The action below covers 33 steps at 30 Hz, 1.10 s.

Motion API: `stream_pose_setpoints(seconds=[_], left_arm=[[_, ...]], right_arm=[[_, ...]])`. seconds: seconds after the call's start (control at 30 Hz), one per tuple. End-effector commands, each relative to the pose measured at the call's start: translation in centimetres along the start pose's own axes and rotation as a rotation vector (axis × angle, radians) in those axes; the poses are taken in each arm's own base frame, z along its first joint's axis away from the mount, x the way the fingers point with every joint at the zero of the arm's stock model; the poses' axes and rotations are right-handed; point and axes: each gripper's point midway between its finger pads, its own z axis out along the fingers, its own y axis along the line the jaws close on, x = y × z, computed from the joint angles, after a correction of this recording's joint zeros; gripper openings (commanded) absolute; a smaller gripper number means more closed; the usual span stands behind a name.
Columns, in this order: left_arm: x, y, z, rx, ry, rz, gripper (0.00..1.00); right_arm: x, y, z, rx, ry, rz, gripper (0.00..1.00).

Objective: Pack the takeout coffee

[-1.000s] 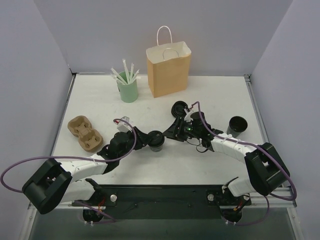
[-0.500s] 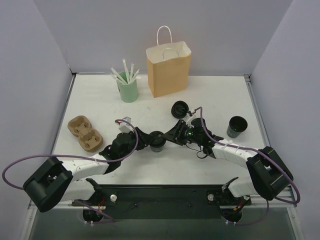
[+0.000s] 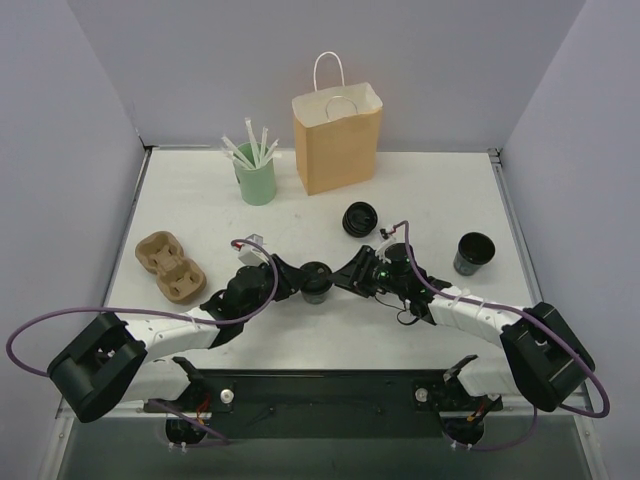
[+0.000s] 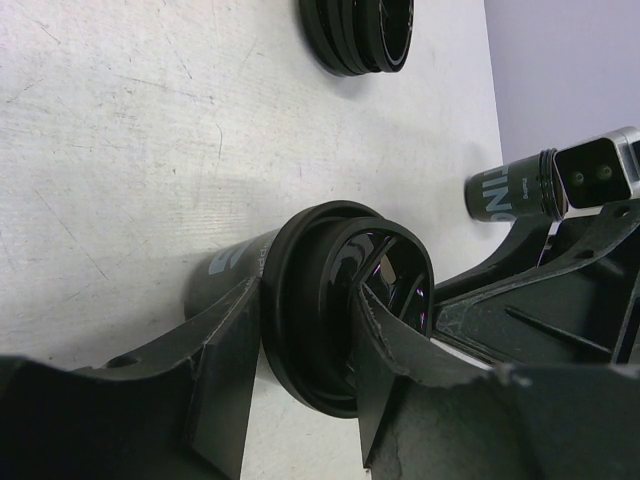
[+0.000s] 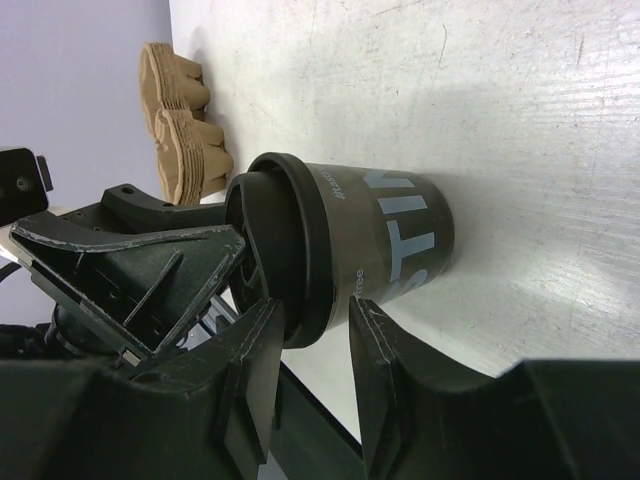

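The takeout coffee (image 3: 317, 283), a small black cup with a black lid on it, stands mid-table between both grippers. My left gripper (image 3: 303, 283) comes at it from the left and is shut across the lid rim: in the left wrist view one finger (image 4: 225, 375) sits under the rim against the cup (image 4: 325, 300) and the other lies on the lid top. My right gripper (image 3: 338, 280) meets it from the right, closing the same way. In the right wrist view one fingertip (image 5: 375, 335) touches the cup wall (image 5: 385, 240) below the rim, and the other rests on the lid.
A brown paper bag (image 3: 337, 137) stands open at the back. Left of it is a mint-green cup of straws (image 3: 255, 178). A stack of black lids (image 3: 358, 218) lies behind the grippers. A second, lidless black cup (image 3: 473, 253) stands at the right, a pulp carrier (image 3: 170, 267) at the left.
My right gripper has shifted slightly at the cup and narrowed onto its rim. The left gripper and the cup have hardly moved.
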Motion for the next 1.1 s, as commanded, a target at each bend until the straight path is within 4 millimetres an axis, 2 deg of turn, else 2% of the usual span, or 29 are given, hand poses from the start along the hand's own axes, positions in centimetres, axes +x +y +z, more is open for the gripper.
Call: stream_pose_setpoints(seconds=[0.0, 0.17, 0.27, 0.3, 0.33, 0.37, 0.4, 0.43, 0.5, 0.53, 0.6, 0.63, 0.67, 0.8, 0.83, 0.97, 1.07], left_arm=[[4.6, 7.0, -1.5, -0.240, 0.166, 0.089, 0.47], [4.7, 6.9, -1.4, -0.239, 0.168, 0.091, 0.47], [5.3, 7.0, -1.4, -0.245, 0.182, 0.096, 0.45], [5.9, 7.1, -1.4, -0.250, 0.195, 0.097, 0.44], [6.2, 7.2, -1.4, -0.254, 0.199, 0.099, 0.44], [6.3, 7.2, -1.4, -0.251, 0.197, 0.097, 0.44], [6.7, 7.5, -1.4, -0.259, 0.205, 0.098, 0.44], [7.0, 7.6, -1.5, -0.258, 0.210, 0.098, 0.44], [7.4, 7.7, -1.5, -0.258, 0.216, 0.092, 0.44], [7.6, 7.8, -1.5, -0.258, 0.220, 0.092, 0.44], [7.9, 7.9, -1.5, -0.260, 0.224, 0.087, 0.44], [8.2, 8.0, -1.6, -0.261, 0.229, 0.089, 0.44], [8.3, 8.2, -1.7, -0.267, 0.230, 0.088, 0.44], [8.7, 8.8, -1.8, -0.280, 0.234, 0.081, 0.44], [8.8, 8.9, -1.8, -0.283, 0.235, 0.080, 0.44], [9.2, 9.3, -1.9, -0.294, 0.241, 0.079, 0.44], [9.4, 9.3, -1.9, -0.293, 0.244, 0.080, 0.44]], right_arm=[[-0.6, 0.5, 0.2, -0.019, -0.036, 0.004, 0.32], [-0.4, 0.0, 0.6, -0.023, -0.037, 0.022, 0.32], [0.1, -0.9, 0.9, -0.024, -0.037, 0.048, 0.28], [-0.1, -0.7, 1.0, -0.045, -0.050, 0.062, 0.27], [0.6, -2.1, 1.1, -0.020, -0.043, 0.080, 0.26], [0.8, -2.5, 1.2, -0.020, -0.045, 0.089, 0.24], [0.5, -1.8, 1.3, -0.062, -0.060, 0.097, 0.22], [1.3, -2.7, 1.5, -0.056, -0.033, 0.107, 0.21], [1.1, -1.8, 1.6, -0.124, -0.045, 0.106, 0.17], [1.3, -2.3, 1.8, -0.124, -0.040, 0.128, 0.16], [1.2, -1.9, 1.6, -0.176, -0.058, 0.133, 0.14], [1.4, -2.6, 1.9, -0.169, -0.053, 0.153, 0.13], [1.1, -2.0, 1.7, -0.208, -0.060, 0.147, 0.13], [1.6, -3.0, 2.1, -0.205, -0.053, 0.174, 0.12], [2.0, -3.8, 2.3, -0.185, -0.045, 0.179, 0.12], [2.2, -4.0, 2.5, -0.229, -0.044, 0.223, 0.12], [2.6, -4.0, 2.9, -0.229, -0.032, 0.193, 0.12]])
